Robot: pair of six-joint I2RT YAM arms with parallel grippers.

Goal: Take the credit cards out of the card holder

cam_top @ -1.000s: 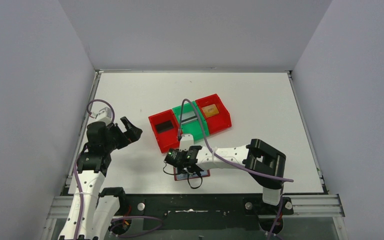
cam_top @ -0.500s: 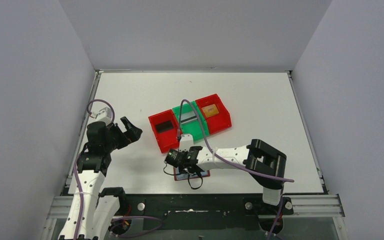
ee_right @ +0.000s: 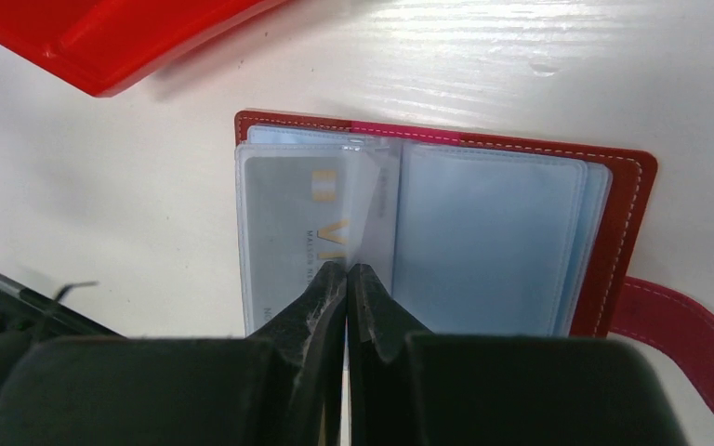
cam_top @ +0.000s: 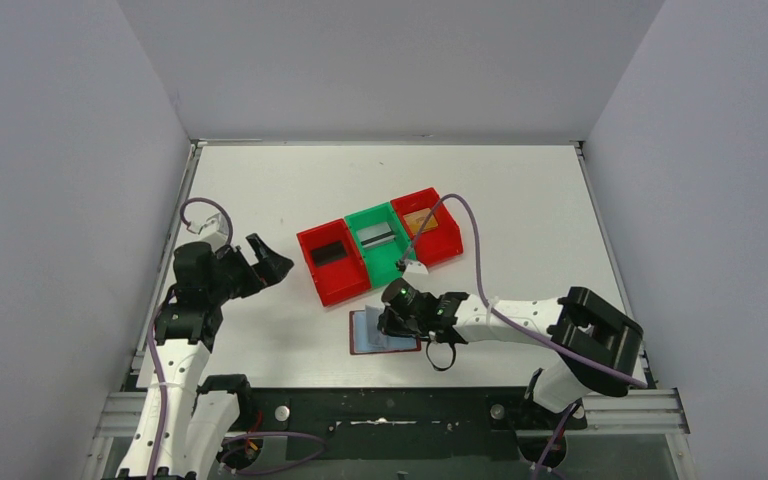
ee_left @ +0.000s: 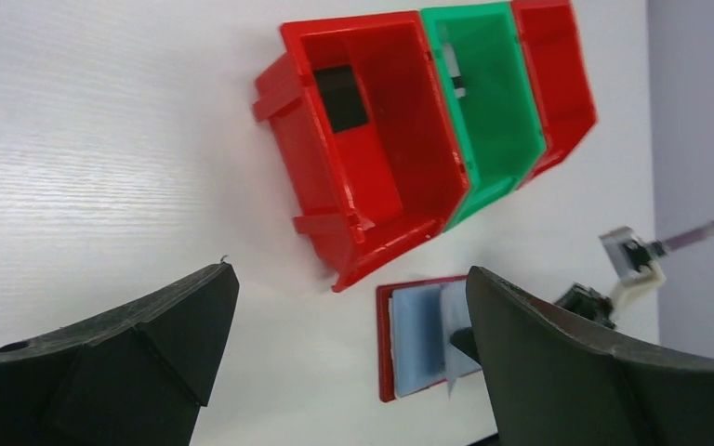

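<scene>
- Right hand (ee_right: 346,279): pinched tight on thin clear pocket page (ee_right: 376,200). Page stands up from open card holder (ee_right: 511,232).
- Holder lies flat on counter (ee_right: 614,74), right under hand, so pages flip easy.
- Grey card (ee_right: 284,232) in pocket beside fingertips, not out yet. Page likely lifted to reach it.
- Left hand (cam_top: 268,258): wide, holds nothing, well apart, out of way.
- Bins (cam_top: 343,290) just past right hand, black card (cam_top: 328,252) inside one.

White table (cam_top: 260,190), a row of three bins (cam_top: 388,268) mid-table, the open card holder (cam_top: 365,335) flat near the front edge
</scene>
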